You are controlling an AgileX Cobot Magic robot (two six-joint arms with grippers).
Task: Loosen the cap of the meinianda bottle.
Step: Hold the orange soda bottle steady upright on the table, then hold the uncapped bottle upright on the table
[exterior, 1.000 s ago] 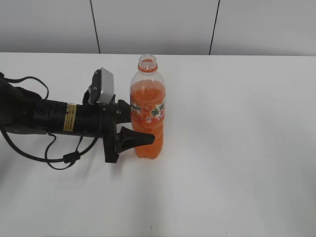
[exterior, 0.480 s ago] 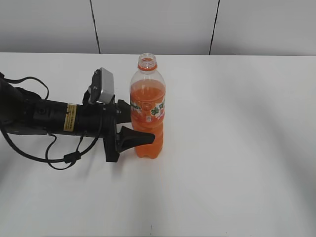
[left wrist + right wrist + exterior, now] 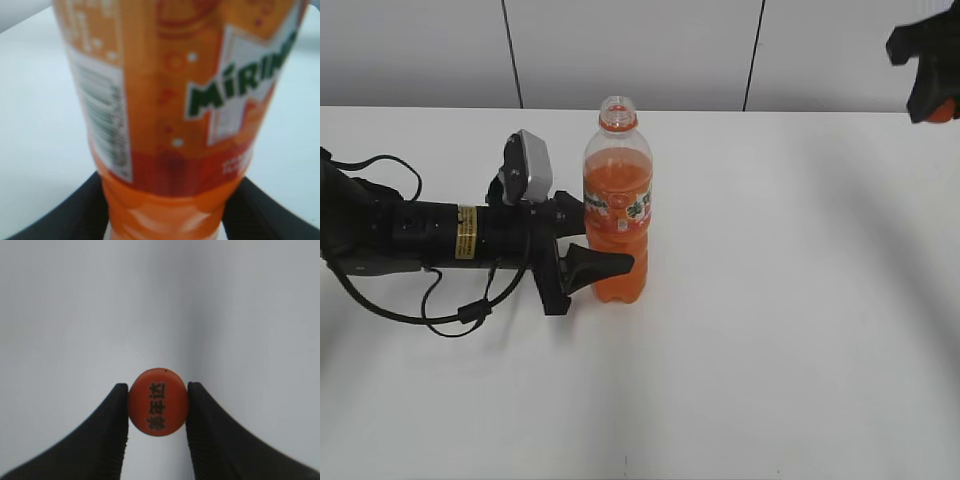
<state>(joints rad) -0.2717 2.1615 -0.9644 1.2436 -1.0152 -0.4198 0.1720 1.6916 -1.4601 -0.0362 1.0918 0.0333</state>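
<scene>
The meinianda bottle (image 3: 617,215) stands upright near the middle of the white table, holding orange drink, with its neck open and no cap on. My left gripper (image 3: 595,255) is shut on its lower body from the left; in the left wrist view the bottle (image 3: 175,115) fills the frame between both black fingers. My right gripper (image 3: 932,85) is high at the top right edge of the exterior view, shut on the orange cap (image 3: 158,401), whose printed top faces the right wrist camera. A sliver of the cap (image 3: 947,110) shows below the right fingers.
The white table (image 3: 790,300) stretches around the bottle. A grey panelled wall (image 3: 640,50) runs behind it. The left arm's black body and cables (image 3: 420,245) lie across the table's left side.
The right gripper with the cap has come into view at the top right. The left gripper and bottle shifted slightly up.
</scene>
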